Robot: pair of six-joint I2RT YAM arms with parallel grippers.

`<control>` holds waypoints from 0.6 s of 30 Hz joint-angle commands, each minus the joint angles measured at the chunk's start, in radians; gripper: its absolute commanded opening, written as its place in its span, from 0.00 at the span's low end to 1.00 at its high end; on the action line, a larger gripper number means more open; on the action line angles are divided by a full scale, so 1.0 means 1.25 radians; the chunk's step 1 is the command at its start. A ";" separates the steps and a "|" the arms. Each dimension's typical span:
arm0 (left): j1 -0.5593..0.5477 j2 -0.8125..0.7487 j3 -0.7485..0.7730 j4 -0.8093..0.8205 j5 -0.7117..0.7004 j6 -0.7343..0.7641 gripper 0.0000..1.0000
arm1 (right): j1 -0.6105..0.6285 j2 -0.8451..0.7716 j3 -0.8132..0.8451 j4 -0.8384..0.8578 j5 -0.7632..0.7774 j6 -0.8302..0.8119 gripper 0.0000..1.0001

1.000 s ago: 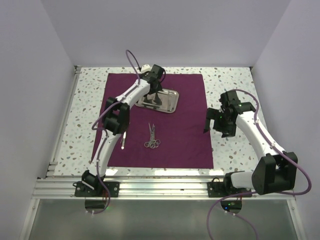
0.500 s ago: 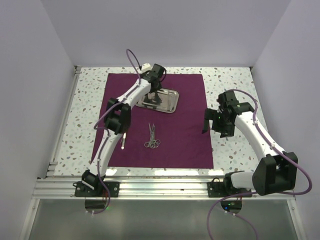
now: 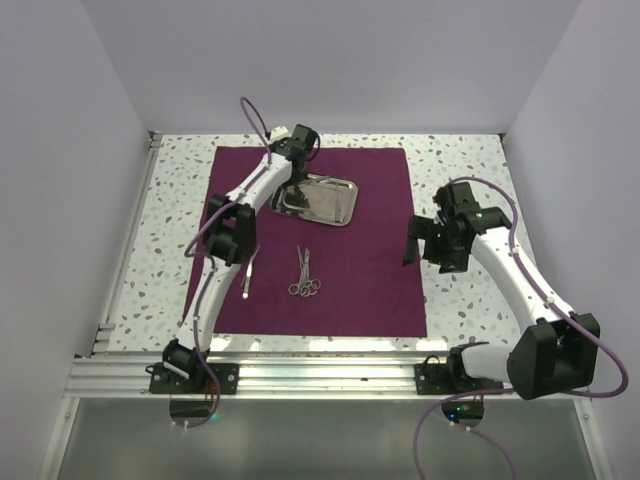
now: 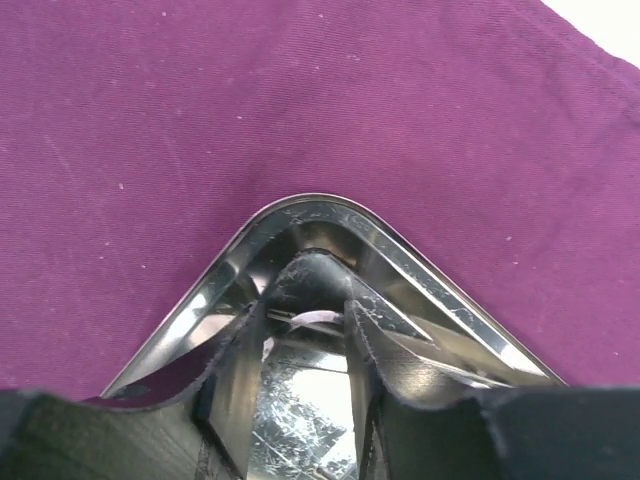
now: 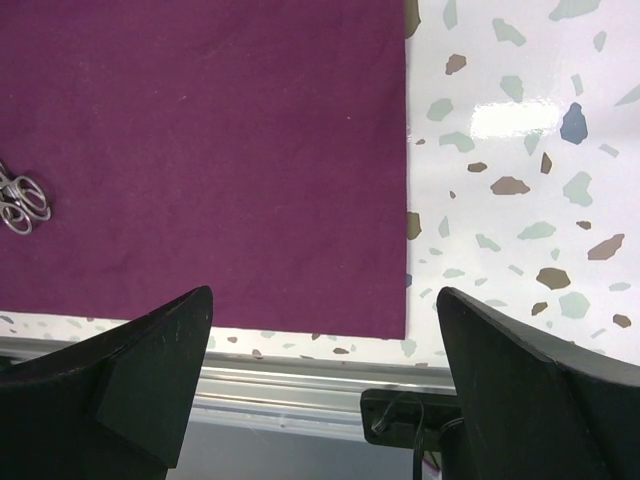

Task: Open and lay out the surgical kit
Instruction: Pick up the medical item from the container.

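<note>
The plum cloth wrap [image 4: 150, 120] fills nearly the whole frame, flat and lightly specked with lint – only a sliver of white table [image 4: 612, 22] shows at the top right corner. One rounded corner of the steel tray [image 4: 425, 288] points away from the camera, resting on the cloth. The left gripper [image 4: 305, 300] reaches down inside that corner, its dark fingers [image 4: 392, 352] a narrow gap apart. A pale sliver [image 4: 315, 319] crosses the gap – instrument or reflection, unclear.

Our fixed camera sits above and behind the arm bases and looks down on the whole surface [image 3: 460, 160]. The left wrist camera is very near, facing down on one corner of the steel tray [image 4: 300, 205]. The right wrist camera hangs higher, looking past the right gripper [image 5: 322, 292] at the near right corner of the cloth [image 5: 200, 150]. The two wrist views share only that cloth.
</note>
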 commanded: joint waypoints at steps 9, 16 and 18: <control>0.001 0.029 -0.042 -0.035 0.093 0.024 0.16 | 0.027 -0.035 0.007 0.027 -0.018 -0.018 0.98; 0.003 0.005 -0.048 0.005 0.089 0.083 0.00 | 0.031 -0.027 0.007 0.031 -0.019 -0.018 0.98; 0.006 -0.009 -0.050 0.027 0.088 0.102 0.00 | 0.032 -0.025 0.006 0.032 -0.018 -0.019 0.98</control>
